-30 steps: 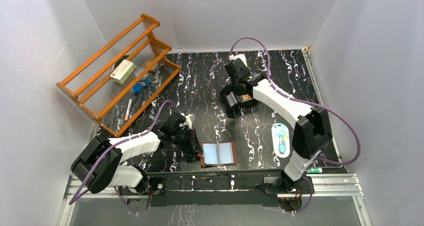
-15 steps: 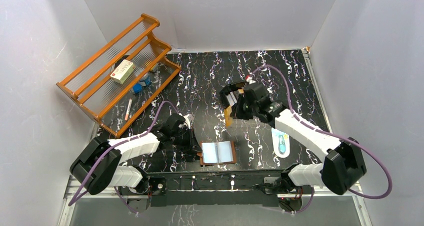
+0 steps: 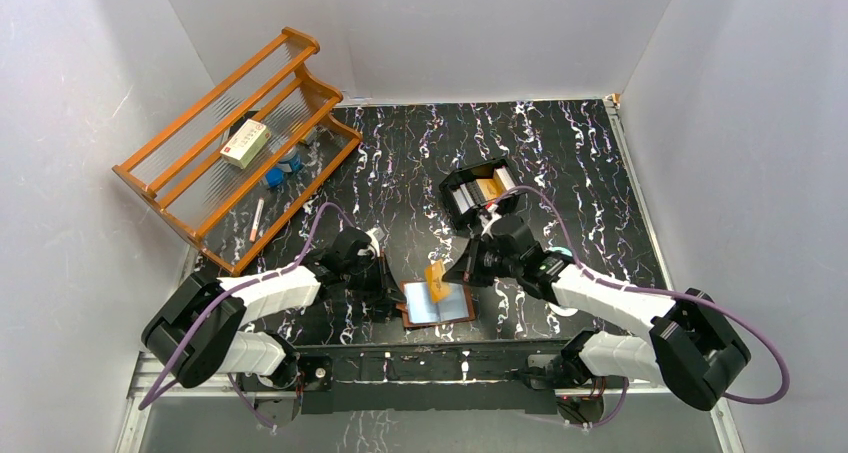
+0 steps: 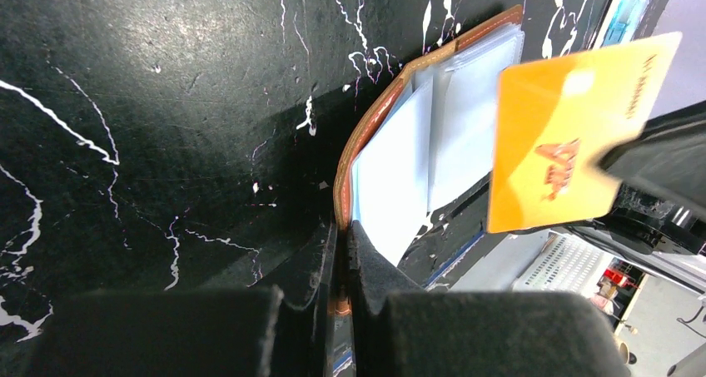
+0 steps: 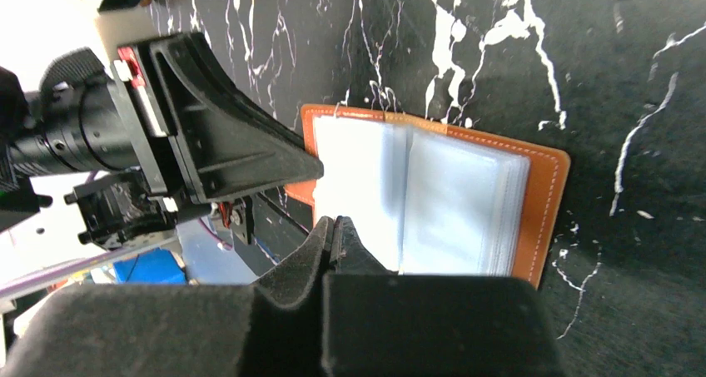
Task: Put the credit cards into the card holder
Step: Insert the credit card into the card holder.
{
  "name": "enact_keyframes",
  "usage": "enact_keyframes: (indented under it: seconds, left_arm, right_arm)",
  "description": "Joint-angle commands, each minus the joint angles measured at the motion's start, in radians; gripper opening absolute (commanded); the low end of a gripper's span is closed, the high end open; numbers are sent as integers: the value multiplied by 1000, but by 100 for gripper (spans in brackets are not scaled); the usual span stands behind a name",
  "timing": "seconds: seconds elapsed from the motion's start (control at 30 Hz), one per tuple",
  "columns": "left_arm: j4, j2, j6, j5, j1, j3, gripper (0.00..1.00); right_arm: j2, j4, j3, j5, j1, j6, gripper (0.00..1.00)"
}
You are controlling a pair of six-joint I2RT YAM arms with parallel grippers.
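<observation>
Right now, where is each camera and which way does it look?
Top camera: high behind the robot, looking down on the black marbled table; left arm and right arm show.
Left wrist camera: on the left hand, facing the open brown leather card holder and orange plastic card; its pinched fingers show.
Right wrist camera: on the right hand, looking down at the card holder; its fingers and the left hand show.
All three share the card holder.
</observation>
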Motion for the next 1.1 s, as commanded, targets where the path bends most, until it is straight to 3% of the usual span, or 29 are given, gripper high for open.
enact_keyframes:
  seconds: [0.0, 1.07]
  left_arm:
    - [-11, -2, 7, -23, 3, -11, 0]
    - [-6, 21, 45, -29, 3, -35, 0]
  right_arm:
    - [-9, 156, -50, -24, 33, -1, 0]
    - [69, 369, -260, -9, 37, 17, 0]
